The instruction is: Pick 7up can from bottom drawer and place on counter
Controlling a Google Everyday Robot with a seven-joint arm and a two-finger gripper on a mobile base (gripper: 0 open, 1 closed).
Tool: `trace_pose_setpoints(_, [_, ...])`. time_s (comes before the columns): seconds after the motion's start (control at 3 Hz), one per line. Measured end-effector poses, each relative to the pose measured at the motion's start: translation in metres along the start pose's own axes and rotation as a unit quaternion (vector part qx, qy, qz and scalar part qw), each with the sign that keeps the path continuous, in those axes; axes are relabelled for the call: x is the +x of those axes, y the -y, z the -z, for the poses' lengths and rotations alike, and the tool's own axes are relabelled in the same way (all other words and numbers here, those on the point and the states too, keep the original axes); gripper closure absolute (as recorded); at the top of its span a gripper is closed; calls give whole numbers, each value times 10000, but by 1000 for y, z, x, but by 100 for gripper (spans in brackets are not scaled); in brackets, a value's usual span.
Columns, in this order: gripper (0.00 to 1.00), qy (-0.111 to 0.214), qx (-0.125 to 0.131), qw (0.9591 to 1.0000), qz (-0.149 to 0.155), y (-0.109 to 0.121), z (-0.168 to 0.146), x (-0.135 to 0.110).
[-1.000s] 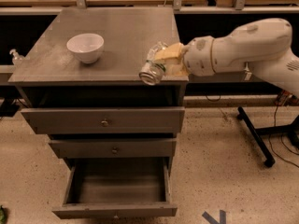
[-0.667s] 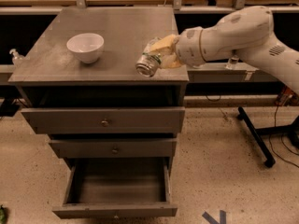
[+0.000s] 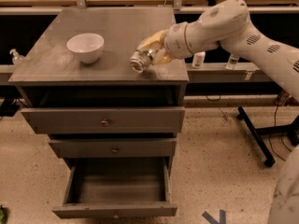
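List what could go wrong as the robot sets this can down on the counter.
1. The gripper holds the 7up can tilted, not upright; released like this, it may tip and roll.
2. It is over the front right of the counter, so a rolling can could drop off the edge.
3. The bottom drawer stands open below; a later move could catch it.

Silvery 7up can in yellowish gripper above grey speckled counter, white bowl, white arm
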State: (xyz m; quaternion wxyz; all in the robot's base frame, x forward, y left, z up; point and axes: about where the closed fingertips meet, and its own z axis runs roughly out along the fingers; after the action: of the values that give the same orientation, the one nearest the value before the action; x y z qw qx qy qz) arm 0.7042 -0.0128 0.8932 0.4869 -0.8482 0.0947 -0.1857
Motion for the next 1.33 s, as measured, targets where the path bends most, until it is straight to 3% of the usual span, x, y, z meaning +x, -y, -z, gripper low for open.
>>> trace_pose_setpoints(0.67, [100,66,229,9988,-432,-16,-2,-3])
trace_pose_setpoints(1.33, [59,110,245,9987,-428,-14,-7,-5])
